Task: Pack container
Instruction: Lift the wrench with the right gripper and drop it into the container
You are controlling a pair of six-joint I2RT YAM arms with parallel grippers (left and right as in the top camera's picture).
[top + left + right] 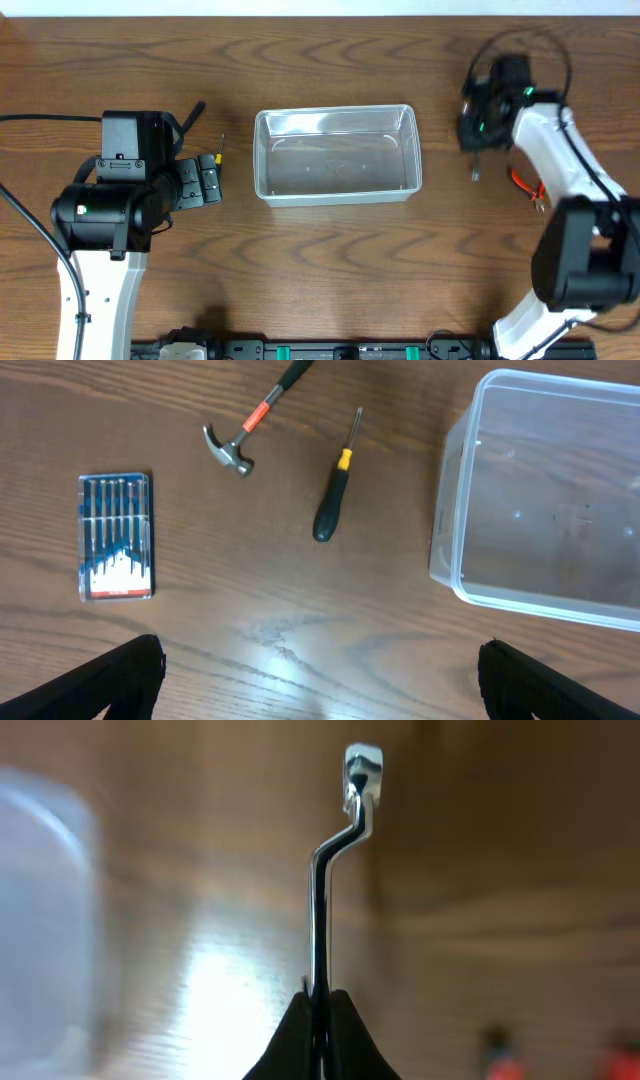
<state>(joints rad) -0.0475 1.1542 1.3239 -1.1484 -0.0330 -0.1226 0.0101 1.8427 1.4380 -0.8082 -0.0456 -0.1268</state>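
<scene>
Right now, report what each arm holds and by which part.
Right gripper pinches a thin bent metal wrench by its handle; left gripper holds nothing.

No text, brand or number can be read anywhere; the blue screwdriver case point(115, 537), at nine o'clock in the left wrist view, bears a red strip too small to make out

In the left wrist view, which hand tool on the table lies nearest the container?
The black-and-yellow screwdriver, closest to the container; the hammer and the blue screwdriver case lie farther left.
</scene>
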